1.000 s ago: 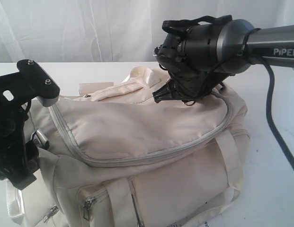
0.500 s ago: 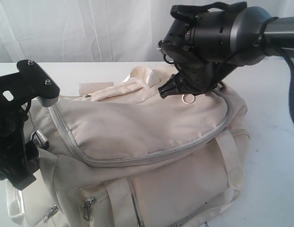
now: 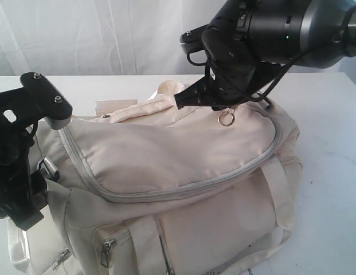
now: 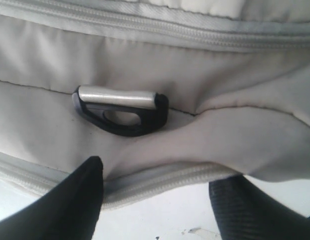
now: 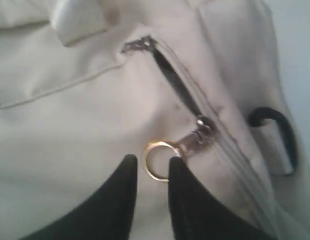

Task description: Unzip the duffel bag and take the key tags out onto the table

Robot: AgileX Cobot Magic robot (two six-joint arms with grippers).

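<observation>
Left hand [image 4: 159, 172]: spread wide at the near end of the duffel bag [image 3: 166, 154], one finger on either side of a seam just below a black clip [image 4: 120, 112]; it pinches nothing.
Right hand [image 5: 151, 159]: over the far top of the duffel bag, fingers narrowly parted and pointing down at the fabric; no firm pinch shows.
Step in hand: unzipping, judged to be at its start, with the right hand trying to catch the pull ring [image 5: 155, 161] of the main zip.
Zip: past the slider [image 5: 202, 124] a short dark slit [image 5: 174, 82] shows; the grey zip round the bag's top flap looks closed.
Next move: likely calls for closing the tips on the ring, then drawing the slider along the zip's curve while the left hand steadies the bag's end. The ring is thin and lies flat, so it may slip.
Ring and right hand: the ring lies on the bag's top at the mouth of the gap between the tips, one edge hidden behind a finger; whether they touch cannot be told.
Key tags: not in view, presumably inside the bag.
Worktop [image 3: 332, 172]: white, beneath and beyond the bag.
</observation>
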